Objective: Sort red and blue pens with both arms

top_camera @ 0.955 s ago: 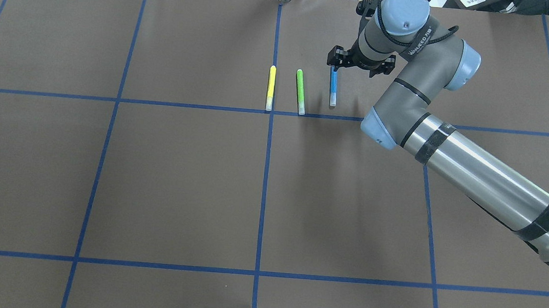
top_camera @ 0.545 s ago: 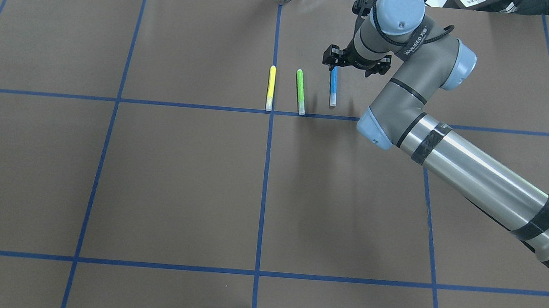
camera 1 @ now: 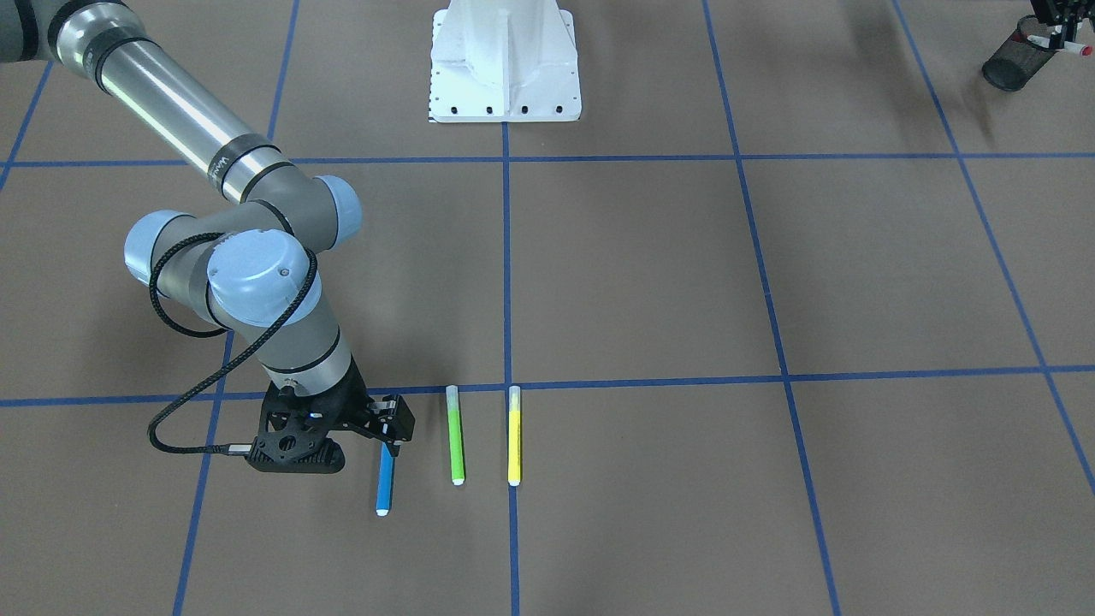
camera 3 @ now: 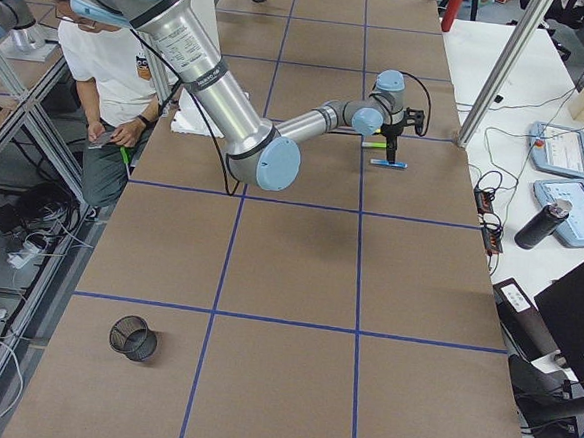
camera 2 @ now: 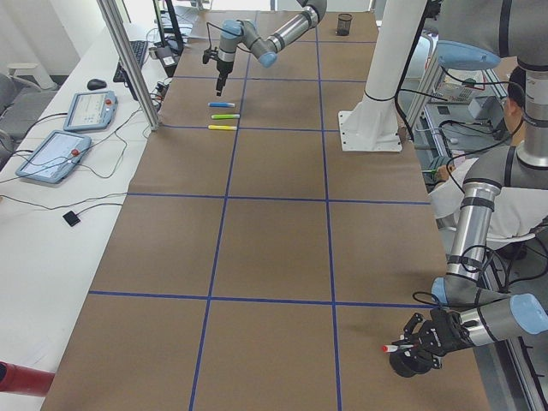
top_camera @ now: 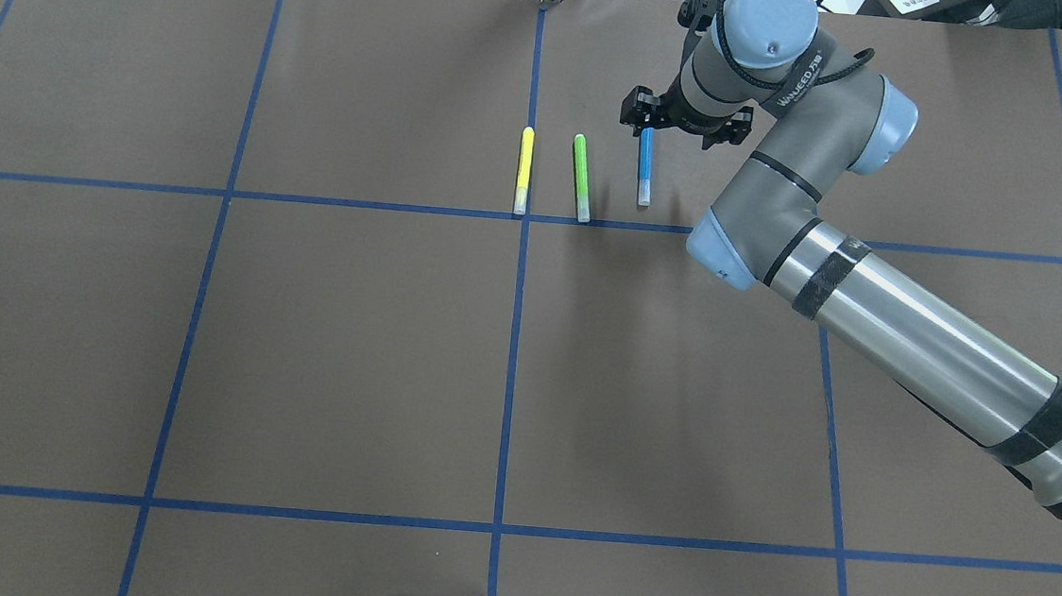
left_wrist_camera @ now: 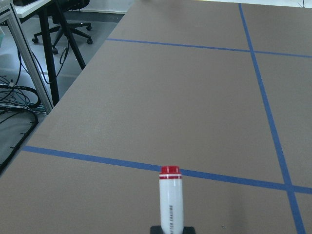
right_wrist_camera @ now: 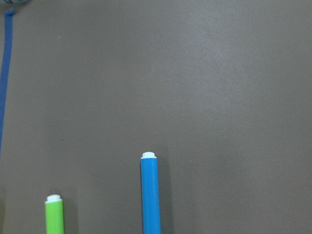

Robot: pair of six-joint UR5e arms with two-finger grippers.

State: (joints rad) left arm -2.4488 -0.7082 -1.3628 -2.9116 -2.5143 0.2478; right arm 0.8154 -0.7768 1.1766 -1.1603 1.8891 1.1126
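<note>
Shifted slightly leftward overhead, right hand (top_camera: 646, 129) sits at the far end of blue pen (top_camera: 644, 170) (possibly touching; opening cannot be told); left hand (camera 2: 406, 346) grips red pen (left_wrist_camera: 169, 202).

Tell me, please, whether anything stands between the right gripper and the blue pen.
Nothing visible does. The right gripper hangs over one end of the blue pen, with only open air between them. The green marker lies beside the pen, apart from it, off the path down.
</note>
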